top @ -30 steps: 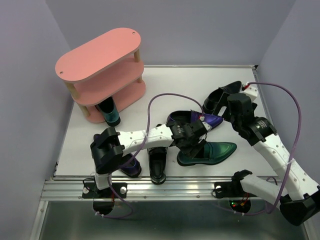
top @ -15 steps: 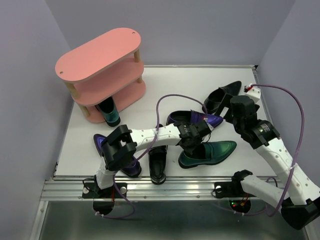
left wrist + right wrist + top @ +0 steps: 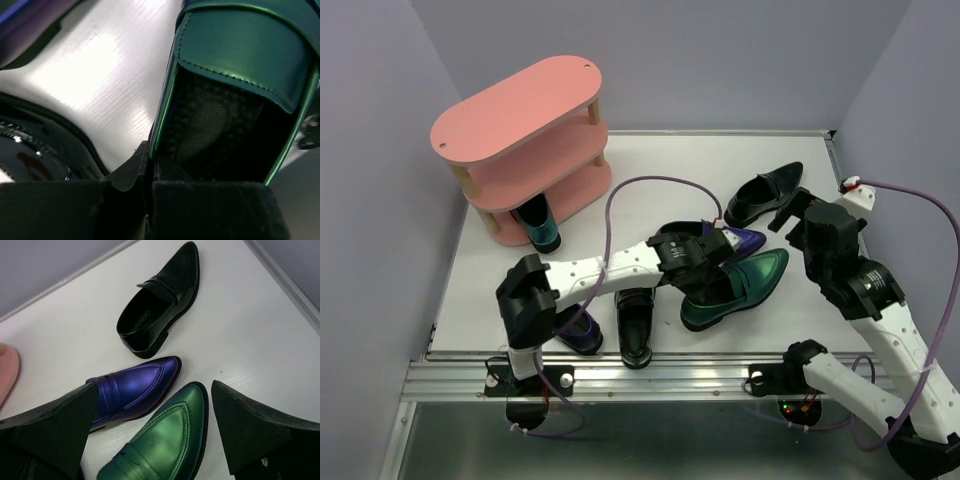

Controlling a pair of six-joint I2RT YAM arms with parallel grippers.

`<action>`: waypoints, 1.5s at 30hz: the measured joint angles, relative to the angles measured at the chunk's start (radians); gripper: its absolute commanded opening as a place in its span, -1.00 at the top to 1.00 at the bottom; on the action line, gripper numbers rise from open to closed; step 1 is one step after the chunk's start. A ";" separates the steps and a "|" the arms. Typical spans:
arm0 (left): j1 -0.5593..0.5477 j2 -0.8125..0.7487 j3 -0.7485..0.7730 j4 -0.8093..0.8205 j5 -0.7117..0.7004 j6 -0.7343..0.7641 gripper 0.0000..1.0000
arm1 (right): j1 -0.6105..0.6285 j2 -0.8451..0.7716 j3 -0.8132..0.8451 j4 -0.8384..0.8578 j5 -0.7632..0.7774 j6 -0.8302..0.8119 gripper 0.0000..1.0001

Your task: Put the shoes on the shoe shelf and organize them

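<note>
The pink shoe shelf [image 3: 520,130] stands at the far left, with a green shoe [image 3: 538,225] on its bottom board. My left gripper [image 3: 703,278] is shut on the side wall of a green loafer [image 3: 740,285] near its heel, at the table's middle. In the left wrist view the loafer's [image 3: 240,50] wall is pinched between the pads of my left gripper [image 3: 150,170]. My right gripper [image 3: 154,390] hangs open above the green toe [image 3: 160,445] and a purple loafer [image 3: 135,385]. In the top view the right gripper [image 3: 788,215] is near a black loafer [image 3: 765,195].
A second black loafer [image 3: 635,325] and a second purple one [image 3: 575,335] lie near the front edge beside the left arm's base. The purple loafer [image 3: 745,240] lies just behind the held shoe. Grey walls close in the table on three sides.
My left gripper went from open to shut on the green loafer's wall, and the loafer's toe has swung toward the far right. The right arm has drawn back to the right.
</note>
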State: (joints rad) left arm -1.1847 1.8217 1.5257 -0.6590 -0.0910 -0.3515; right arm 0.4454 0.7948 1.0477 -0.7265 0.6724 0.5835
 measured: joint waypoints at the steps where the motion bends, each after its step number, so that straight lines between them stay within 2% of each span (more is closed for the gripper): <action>1: 0.003 -0.022 0.000 -0.003 0.000 -0.010 1.00 | 0.000 -0.015 0.000 0.000 0.012 0.002 -1.00; 7: 0.052 -0.148 0.040 -0.018 -0.001 -0.072 1.00 | 0.000 -0.082 0.029 -0.003 0.061 0.013 -1.00; 12: 0.128 -0.183 0.059 -0.026 -0.027 -0.126 1.00 | 0.000 -0.110 0.067 -0.003 0.074 0.016 -1.00; 23: 0.375 -0.242 0.048 -0.127 -0.240 -0.353 1.00 | 0.000 -0.087 0.076 -0.001 0.052 0.020 -1.00; 30: 0.507 -0.319 -0.052 -0.145 -0.340 -0.506 1.00 | 0.000 -0.061 0.075 0.001 0.014 0.024 -1.00; 35: 0.532 -0.325 -0.109 -0.142 -0.357 -0.546 1.00 | 0.000 -0.060 0.068 0.001 -0.003 0.027 -1.00; 45: 0.529 -0.325 -0.158 -0.064 -0.343 -0.528 1.00 | 0.000 -0.061 0.063 0.002 -0.014 0.027 -1.00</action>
State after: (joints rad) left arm -0.6556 1.4967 1.3674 -0.7231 -0.4335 -0.8799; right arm 0.4454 0.7334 1.1103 -0.7246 0.6579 0.6106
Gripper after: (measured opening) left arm 0.107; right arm 0.998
